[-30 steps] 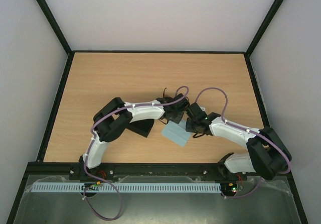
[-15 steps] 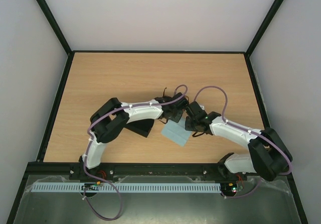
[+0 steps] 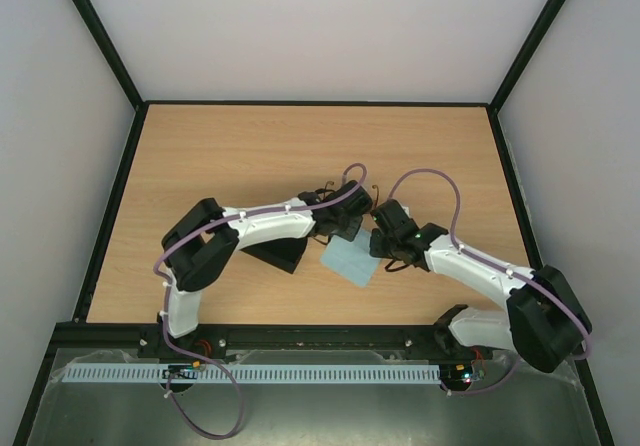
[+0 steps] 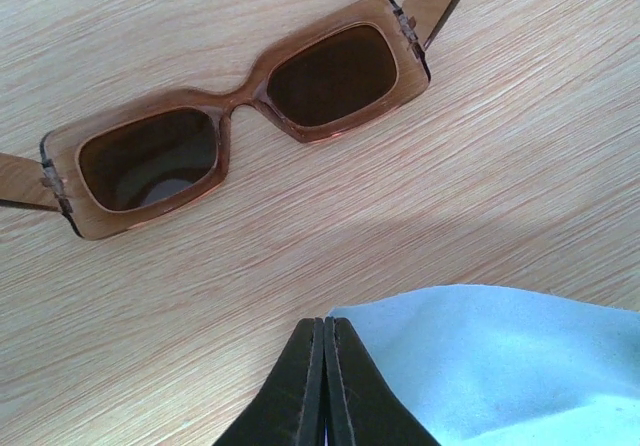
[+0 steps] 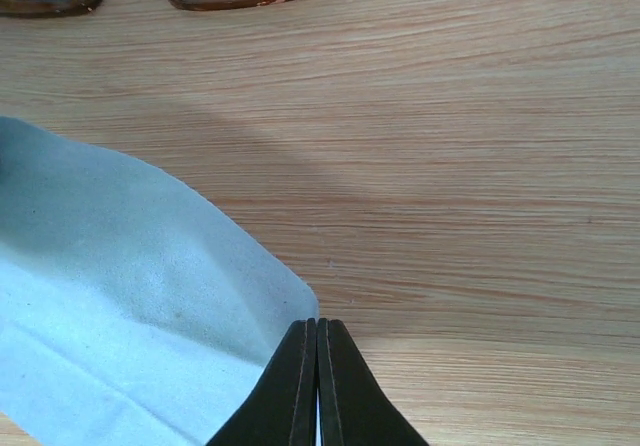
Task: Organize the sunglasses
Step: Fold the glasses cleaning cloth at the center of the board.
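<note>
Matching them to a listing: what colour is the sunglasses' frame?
Sunglasses frame: translucent amber-brown, best seen in left wrist view.

Robot lab cell, wooden table (image 3: pixel 230 156) boxed by white walls (image 3: pixel 320 26) (black-framed), left arm (image 3: pixel 270 224), right arm (image 3: pixel 470 266) bolted on

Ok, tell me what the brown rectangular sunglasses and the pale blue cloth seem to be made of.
Brown rectangular sunglasses: probably glossy translucent plastic; the amber frame lets light through and the dark lenses reflect. Pale blue cloth: likely soft matte microfibre; fuzzy surface, gentle creases, no shine.
</note>
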Available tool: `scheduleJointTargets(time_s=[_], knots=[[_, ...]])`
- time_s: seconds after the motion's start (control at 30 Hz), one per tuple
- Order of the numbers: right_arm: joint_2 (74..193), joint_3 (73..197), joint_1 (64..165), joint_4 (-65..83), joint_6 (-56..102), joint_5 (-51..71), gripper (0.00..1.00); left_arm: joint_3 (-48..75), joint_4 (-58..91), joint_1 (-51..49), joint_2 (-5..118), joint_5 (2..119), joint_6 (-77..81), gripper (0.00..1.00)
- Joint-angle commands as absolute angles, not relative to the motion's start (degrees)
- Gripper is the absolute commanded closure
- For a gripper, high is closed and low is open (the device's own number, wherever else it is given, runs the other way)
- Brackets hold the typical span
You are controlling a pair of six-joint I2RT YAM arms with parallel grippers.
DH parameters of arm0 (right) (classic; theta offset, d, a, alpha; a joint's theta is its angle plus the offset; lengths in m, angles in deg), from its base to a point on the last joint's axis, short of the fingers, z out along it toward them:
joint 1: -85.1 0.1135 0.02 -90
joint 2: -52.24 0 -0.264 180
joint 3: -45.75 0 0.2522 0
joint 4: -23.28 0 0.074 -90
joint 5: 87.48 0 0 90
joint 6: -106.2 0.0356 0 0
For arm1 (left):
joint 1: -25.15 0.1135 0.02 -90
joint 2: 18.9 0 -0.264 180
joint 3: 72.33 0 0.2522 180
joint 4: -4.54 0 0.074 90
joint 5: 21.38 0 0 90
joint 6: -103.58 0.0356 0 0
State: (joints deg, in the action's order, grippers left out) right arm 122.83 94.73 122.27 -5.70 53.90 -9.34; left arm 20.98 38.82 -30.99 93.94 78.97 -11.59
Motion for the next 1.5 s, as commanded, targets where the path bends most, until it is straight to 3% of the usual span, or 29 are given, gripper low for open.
scheduleJointTargets(time_s=[0.0,1.47], knots=[[120.64,96.74,122.70,-8.55,52.86,-9.64,0.99,19.61,38.75,-31.45,91.01,80.31,-12.56,0.98],[119.91,95.71,131.96,-10.94,53.88,-15.81,0.99,9.34,35.47,-32.31,82.42,83.13,-14.46,0.98]])
